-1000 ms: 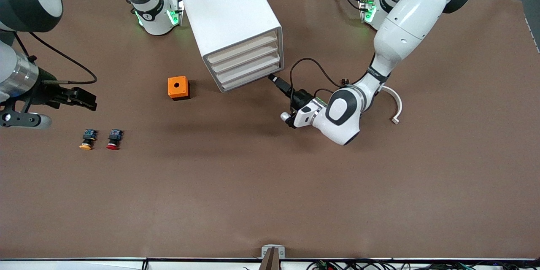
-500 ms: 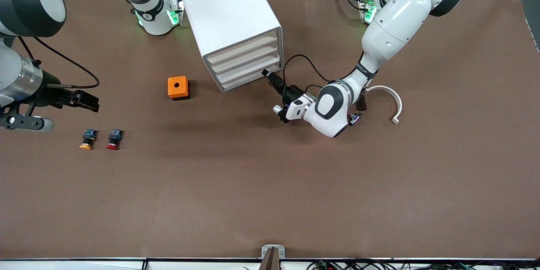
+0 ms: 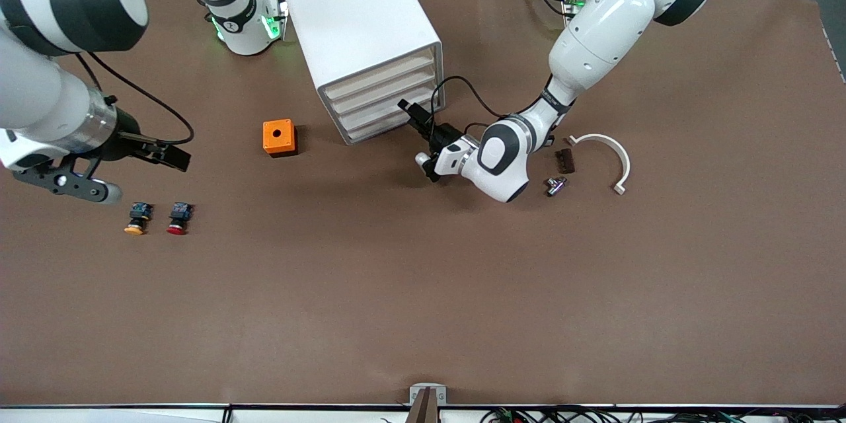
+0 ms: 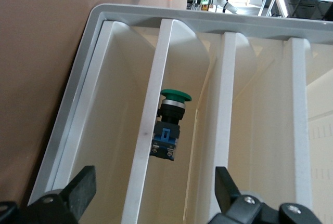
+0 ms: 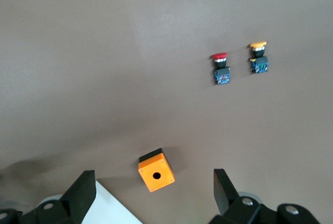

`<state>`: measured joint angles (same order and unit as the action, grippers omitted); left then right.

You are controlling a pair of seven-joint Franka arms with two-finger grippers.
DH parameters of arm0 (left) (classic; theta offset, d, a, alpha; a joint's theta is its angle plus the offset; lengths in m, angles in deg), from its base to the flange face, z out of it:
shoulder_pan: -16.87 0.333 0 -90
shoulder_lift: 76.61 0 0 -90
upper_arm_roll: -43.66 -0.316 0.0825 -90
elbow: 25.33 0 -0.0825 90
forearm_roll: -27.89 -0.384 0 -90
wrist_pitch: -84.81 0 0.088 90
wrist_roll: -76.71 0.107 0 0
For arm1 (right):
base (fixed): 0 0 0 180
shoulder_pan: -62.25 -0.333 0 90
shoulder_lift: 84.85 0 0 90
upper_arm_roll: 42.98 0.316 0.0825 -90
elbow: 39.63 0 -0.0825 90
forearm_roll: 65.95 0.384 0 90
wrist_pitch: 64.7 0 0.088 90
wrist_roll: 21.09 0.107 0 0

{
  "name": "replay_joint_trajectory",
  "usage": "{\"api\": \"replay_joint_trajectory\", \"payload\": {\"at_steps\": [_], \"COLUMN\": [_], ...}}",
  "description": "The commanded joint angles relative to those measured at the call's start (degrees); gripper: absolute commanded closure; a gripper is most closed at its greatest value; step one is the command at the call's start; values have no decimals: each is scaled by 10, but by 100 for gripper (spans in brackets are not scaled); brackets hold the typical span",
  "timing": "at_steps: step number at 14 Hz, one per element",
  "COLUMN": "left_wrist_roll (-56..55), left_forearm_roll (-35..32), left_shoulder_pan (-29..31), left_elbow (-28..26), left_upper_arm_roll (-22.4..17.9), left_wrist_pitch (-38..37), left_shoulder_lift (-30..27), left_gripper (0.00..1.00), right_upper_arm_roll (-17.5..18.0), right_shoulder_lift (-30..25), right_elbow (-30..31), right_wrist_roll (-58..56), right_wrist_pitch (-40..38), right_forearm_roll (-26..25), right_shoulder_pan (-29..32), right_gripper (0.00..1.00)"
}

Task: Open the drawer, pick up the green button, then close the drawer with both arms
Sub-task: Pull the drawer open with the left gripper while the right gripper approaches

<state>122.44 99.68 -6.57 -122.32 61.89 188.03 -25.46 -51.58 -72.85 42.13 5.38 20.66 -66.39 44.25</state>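
The white cabinet stands near the robots' bases, its four cream-fronted drawers all shut. My left gripper is open and empty, right at the front of the lowest drawer. In the left wrist view the gripper faces the drawer fronts. The green-capped button lies inside a drawer low in the stack, partly hidden by a front. My right gripper is open and empty, over the table at the right arm's end; it shows in the right wrist view.
An orange box with a hole stands beside the cabinet and shows in the right wrist view. Yellow-capped and red-capped buttons lie nearer the front camera. A white curved piece, a dark part and a metal piece lie by the left arm.
My left gripper has moved along the table up to the lowest drawer's front. My right gripper has swung toward the orange box. The drawers have not moved.
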Motion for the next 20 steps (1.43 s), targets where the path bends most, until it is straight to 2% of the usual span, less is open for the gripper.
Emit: {"api": "replay_joint_trajectory", "payload": {"at_steps": [1,3,4,6,9,16,18,20], "left_wrist_roll": [28,57,66,67,67,48,35,26], "left_forearm_roll": [27,46,57,61,60,56,54,52], "left_shoulder_pan": [-11,-22,-27,-30,-30,-28,-28,-28], "left_elbow": [-2,-1,-1,-1,0,28,39,50], "left_upper_arm_roll": [1,1,1,1,1,-11,-22,-37], "left_wrist_pitch": [10,19,21,23,25,25,25,24], "left_shoulder_lift": [6,16,16,16,19,34,34,36], "left_gripper": [7,23,35,48,74,94,94,94], "right_upper_arm_roll": [-3,-3,-3,-3,-2,-2,-3,-2], "right_shoulder_lift": [-3,-3,-4,-5,-5,-4,-5,-4], "right_elbow": [8,9,9,9,10,10,10,9], "right_wrist_roll": [17,35,50,69,107,203,212,242], "right_wrist_pitch": [-5,-6,-6,-13,-18,-14,-18,-13], "right_forearm_roll": [-1,0,0,0,6,17,53,61], "right_shoulder_pan": [-2,-3,-7,-16,-24,-70,-70,-74], "right_gripper": [0,0,0,0,0,0,0,0]}}
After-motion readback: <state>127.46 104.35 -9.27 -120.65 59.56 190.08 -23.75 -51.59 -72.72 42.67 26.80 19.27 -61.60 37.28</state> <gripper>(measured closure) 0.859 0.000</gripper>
